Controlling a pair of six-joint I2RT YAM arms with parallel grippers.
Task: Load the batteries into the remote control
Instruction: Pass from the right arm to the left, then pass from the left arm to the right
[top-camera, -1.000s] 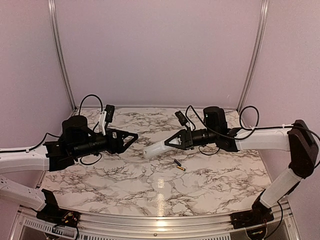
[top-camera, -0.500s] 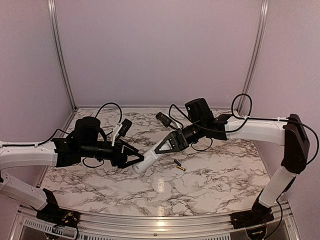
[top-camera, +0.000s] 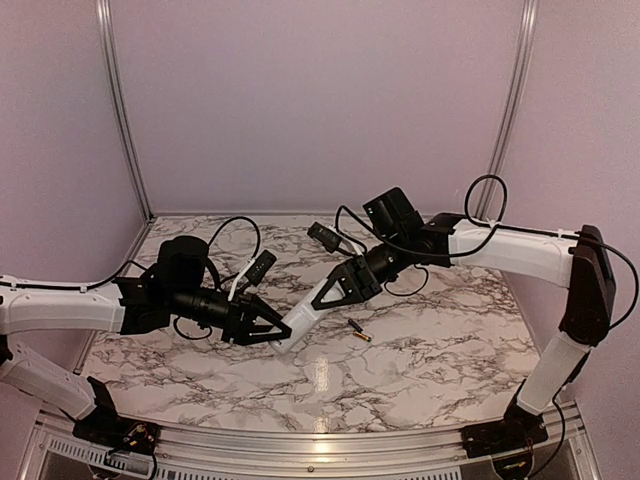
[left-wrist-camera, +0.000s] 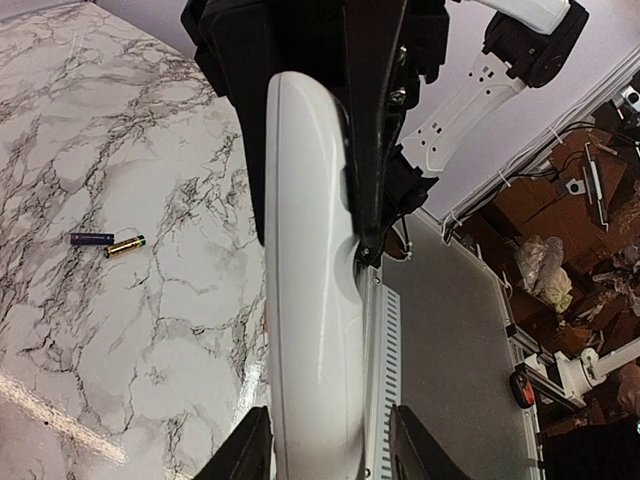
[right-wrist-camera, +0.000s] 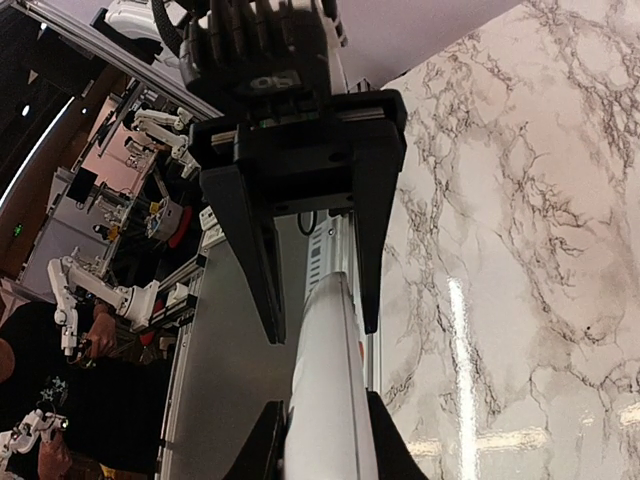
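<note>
Two grippers meet on the white remote (top-camera: 300, 322), held above the table (top-camera: 420, 360), its long axis slanting from near-left up to far-right. The right gripper (top-camera: 316, 300) clamps the upper end. The left gripper (top-camera: 280, 332) straddles the lower end, narrow gaps showing. The shell is smooth, rounded plastic. The slim batteries (top-camera: 358, 332) lie on glossy marbled tabletop nearby.
</note>
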